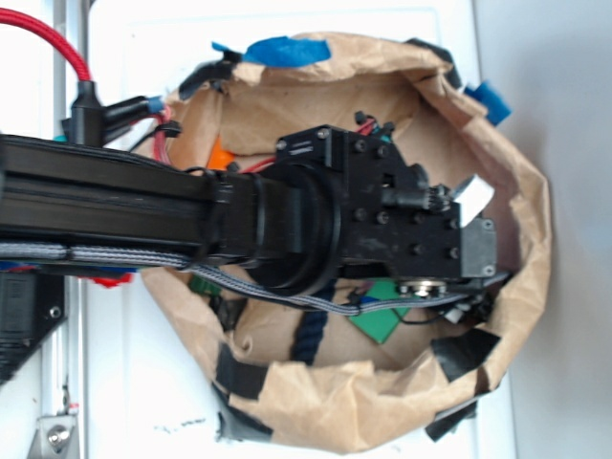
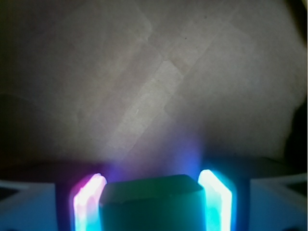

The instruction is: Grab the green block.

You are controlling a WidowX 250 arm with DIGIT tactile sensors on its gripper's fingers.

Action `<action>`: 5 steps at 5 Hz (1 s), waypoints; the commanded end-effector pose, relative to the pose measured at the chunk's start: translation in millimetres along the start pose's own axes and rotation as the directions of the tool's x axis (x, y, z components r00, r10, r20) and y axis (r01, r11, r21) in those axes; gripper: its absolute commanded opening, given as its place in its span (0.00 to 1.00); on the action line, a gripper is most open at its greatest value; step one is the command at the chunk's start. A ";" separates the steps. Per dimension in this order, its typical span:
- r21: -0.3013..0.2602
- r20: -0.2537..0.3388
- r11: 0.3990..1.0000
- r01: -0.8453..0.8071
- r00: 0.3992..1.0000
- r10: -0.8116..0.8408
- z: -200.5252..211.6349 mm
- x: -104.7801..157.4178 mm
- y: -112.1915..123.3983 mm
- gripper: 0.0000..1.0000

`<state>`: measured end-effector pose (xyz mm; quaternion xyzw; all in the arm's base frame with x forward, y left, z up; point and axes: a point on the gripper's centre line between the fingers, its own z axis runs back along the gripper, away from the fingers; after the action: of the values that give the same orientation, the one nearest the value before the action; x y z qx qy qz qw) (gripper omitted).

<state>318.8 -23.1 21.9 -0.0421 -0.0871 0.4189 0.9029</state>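
In the wrist view the green block (image 2: pixel 151 204) fills the gap between my two glowing fingers (image 2: pixel 89 202), touching both pads. My gripper (image 2: pixel 151 197) is shut on the block, with the brown paper of the bag floor behind it. In the exterior view the gripper (image 1: pixel 483 222) is inside the paper bag (image 1: pixel 316 402), pointing right at the end of the black arm (image 1: pixel 115 206). A green corner (image 1: pixel 382 320) shows just under the gripper body. I cannot tell if it is the same block.
The crumpled bag walls ring the gripper, patched with blue tape (image 1: pixel 282 50) and black tape (image 1: pixel 464 349). An orange object (image 1: pixel 218 153) peeks out beside the arm at the bag's left. A red cable (image 1: pixel 57 43) runs at the top left. The bag rests on a white surface (image 1: pixel 143 382).
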 end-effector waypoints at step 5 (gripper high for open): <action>-0.158 0.007 0.850 0.502 0.862 -0.507 211.9 7.9 41.6 0.00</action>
<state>250.4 4.3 206.3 -0.0919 -0.0770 0.1699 0.9781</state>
